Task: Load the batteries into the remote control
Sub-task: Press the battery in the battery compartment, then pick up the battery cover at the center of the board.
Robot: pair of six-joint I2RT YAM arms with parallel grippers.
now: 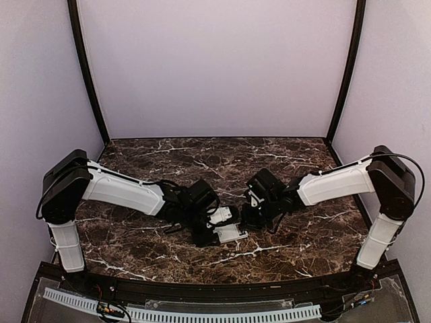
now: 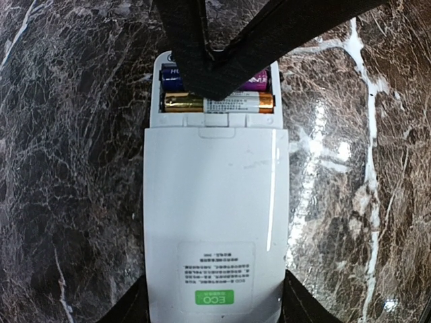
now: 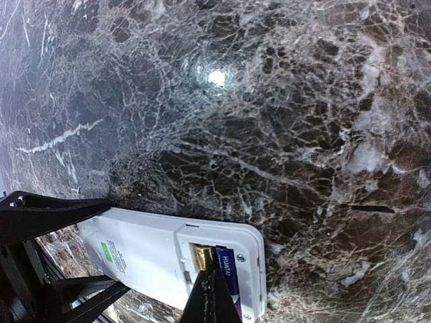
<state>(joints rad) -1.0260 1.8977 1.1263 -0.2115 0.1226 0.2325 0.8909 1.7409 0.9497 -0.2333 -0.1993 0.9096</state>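
Marble table [image 1: 168,155], pale walls [image 1: 215,67], left tool [image 1: 211,233] clamping remote control [image 2: 215,202], right tool [image 3: 211,295] closed, touching batteries [image 2: 219,103]

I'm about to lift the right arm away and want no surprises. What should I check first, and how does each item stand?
1. Remote control lies back up, gripped by left end effector: ok.
2. Gold battery seated flat in its bay: ok.
3. Blue-and-purple battery fully seated: cannot tell; right end effector covers its middle.
4. Right end effector tips together, clamping nothing: ok.
5. Battery polarity correct: cannot tell.
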